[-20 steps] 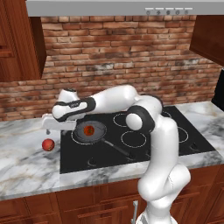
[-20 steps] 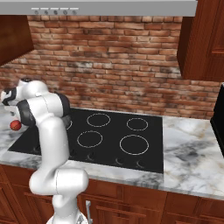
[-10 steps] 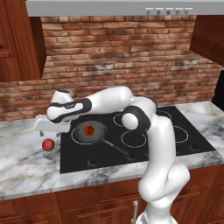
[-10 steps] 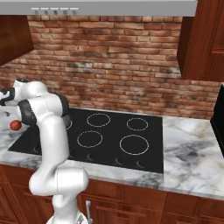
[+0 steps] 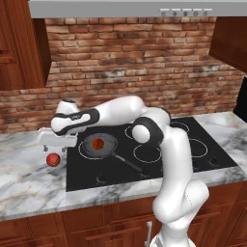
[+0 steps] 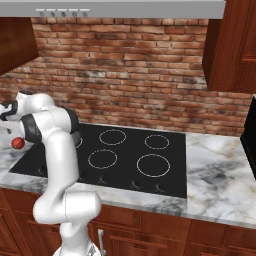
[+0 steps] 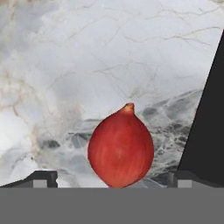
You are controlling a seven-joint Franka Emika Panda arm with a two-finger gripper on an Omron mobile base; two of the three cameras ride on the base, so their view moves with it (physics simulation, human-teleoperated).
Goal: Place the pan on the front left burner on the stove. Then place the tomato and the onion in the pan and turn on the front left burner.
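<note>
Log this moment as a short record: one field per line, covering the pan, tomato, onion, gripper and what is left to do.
pan: on the stove, over the front left burner, handle pointing toward the front right
tomato: inside the pan
onion: on the marble counter, left of the stove, not in the pan
gripper: open, above the onion, one fingertip on each side of it, not gripping
left to do: pick up the onion, put it in the pan, turn on the burner
</note>
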